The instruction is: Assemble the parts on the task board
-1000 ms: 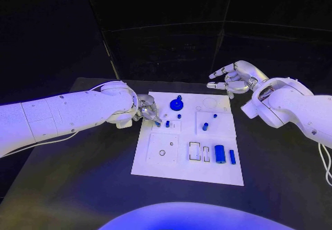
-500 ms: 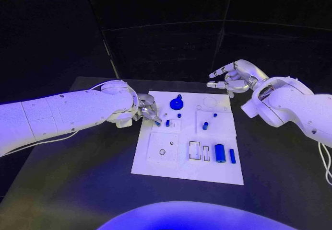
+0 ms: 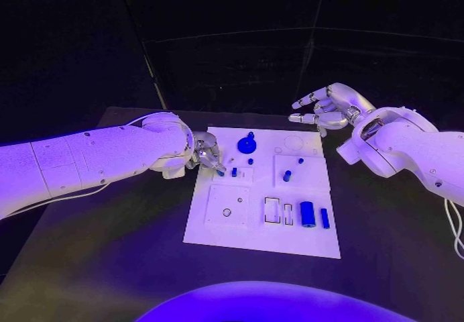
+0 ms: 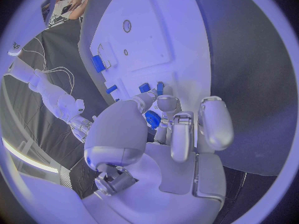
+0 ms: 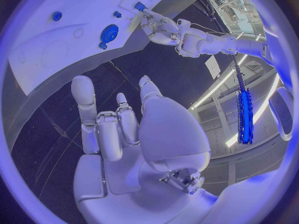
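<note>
The white task board (image 3: 232, 221) lies mid-table. My left hand (image 3: 205, 154) hovers at its left edge and pinches a small blue part (image 3: 220, 173) between thumb and fingertips; in the left wrist view the part (image 4: 152, 119) sits between the fingers over the board (image 4: 174, 30). The right wrist view shows the same blue part (image 5: 138, 6) at the left hand's tips. A round blue knob (image 3: 247, 144) stands at the far end. Small blue pegs (image 3: 286, 177) stand in the middle. A blue cylinder (image 3: 306, 215) and a bar (image 3: 325, 219) lie nearer. My right hand (image 3: 326, 111) hangs above the far right corner, fingers spread, holding nothing.
Empty rectangular slots (image 3: 271, 210) and a small ring hole (image 3: 226, 213) mark the near half of the board. A faint circle recess (image 3: 293, 143) lies at the far right. Black table (image 3: 116, 241) surrounds the board on all sides.
</note>
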Controlling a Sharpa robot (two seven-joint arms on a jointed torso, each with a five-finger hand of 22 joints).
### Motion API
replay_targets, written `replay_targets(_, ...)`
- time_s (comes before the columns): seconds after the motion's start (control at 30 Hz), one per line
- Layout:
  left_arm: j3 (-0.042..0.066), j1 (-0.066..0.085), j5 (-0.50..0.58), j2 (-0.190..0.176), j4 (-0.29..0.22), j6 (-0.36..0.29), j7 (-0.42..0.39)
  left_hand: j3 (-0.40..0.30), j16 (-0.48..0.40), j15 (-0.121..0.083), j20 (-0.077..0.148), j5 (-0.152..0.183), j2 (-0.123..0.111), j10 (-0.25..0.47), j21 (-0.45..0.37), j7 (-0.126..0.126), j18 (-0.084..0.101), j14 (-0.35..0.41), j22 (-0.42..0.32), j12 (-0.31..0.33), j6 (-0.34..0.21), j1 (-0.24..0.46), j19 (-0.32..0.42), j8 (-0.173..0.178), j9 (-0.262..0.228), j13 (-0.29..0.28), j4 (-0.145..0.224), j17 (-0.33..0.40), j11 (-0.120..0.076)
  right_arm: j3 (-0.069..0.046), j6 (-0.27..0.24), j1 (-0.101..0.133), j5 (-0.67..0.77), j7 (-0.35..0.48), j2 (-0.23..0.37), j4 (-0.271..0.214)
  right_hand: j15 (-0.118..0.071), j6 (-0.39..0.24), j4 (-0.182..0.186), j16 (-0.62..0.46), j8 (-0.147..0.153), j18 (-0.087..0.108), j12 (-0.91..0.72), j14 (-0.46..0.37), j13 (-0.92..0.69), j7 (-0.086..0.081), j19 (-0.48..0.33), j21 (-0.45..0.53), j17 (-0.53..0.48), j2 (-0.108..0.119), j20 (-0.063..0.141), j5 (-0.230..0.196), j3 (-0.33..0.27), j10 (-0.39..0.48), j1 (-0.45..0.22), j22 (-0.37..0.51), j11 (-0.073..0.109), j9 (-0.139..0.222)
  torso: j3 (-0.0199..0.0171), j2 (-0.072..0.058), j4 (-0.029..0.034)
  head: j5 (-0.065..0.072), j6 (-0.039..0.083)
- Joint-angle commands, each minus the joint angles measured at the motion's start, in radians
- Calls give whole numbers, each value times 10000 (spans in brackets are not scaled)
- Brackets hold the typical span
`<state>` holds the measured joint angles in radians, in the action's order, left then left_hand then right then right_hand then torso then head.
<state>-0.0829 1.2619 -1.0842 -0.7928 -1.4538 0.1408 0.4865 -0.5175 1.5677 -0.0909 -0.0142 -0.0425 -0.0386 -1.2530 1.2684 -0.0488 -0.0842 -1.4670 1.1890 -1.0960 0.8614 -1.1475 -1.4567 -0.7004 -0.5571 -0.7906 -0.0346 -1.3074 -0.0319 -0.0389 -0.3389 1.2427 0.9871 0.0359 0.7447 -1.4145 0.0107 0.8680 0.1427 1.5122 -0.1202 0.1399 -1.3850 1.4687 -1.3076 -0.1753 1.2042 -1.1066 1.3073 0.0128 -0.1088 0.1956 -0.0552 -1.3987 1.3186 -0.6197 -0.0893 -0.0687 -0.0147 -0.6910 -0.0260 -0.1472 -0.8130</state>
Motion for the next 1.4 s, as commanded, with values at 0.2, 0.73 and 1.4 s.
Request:
replay_targets(0.2, -19, -25, -65, 30, 35, 235, 96, -1409, 31, 2, -19, -67, -15, -66, 39, 40, 40, -1038, 10, -56, -6, -80, -62, -23, -15, -6, 1381, -2634, 13, -8, 55, 14, 14, 85, -13, 2, -37, -84, -16, -54, 70, 189, 25, 688, -148, -10, -57, 30, 1156, -60, -9, 65, -61, 52, 23, 0, 17, 12, -1, 0, -6, -5, -3)
replay_targets(0.73, -22, -25, -64, 191, 206, 195, 108, -920, 31, -75, 25, -75, -595, -223, 133, 220, 58, -1038, 147, -167, 422, 810, -104, -192, 25, -97, 904, -2634, -103, -8, 28, 14, 13, 120, -24, 7, -37, -84, -16, -54, 70, 189, 25, 688, -148, -10, -57, 30, 1156, -60, -9, 65, -61, 52, 23, 0, 17, 12, -9, 2, -5, 27, -43)
replay_targets(1.4, -27, -31, -64, 256, 310, 210, 138, -218, 31, -139, 89, -75, -688, -309, 275, 296, 97, -1038, 342, -256, 619, 1190, -168, -311, 40, -158, 570, -2634, -171, -8, 51, 14, 13, 122, -18, -1, -37, -87, -4, -57, 75, 191, 31, 689, -136, -12, -58, 42, 1153, -78, -9, 68, -96, 60, 19, 20, 17, 13, -11, -1, -6, 60, -55)
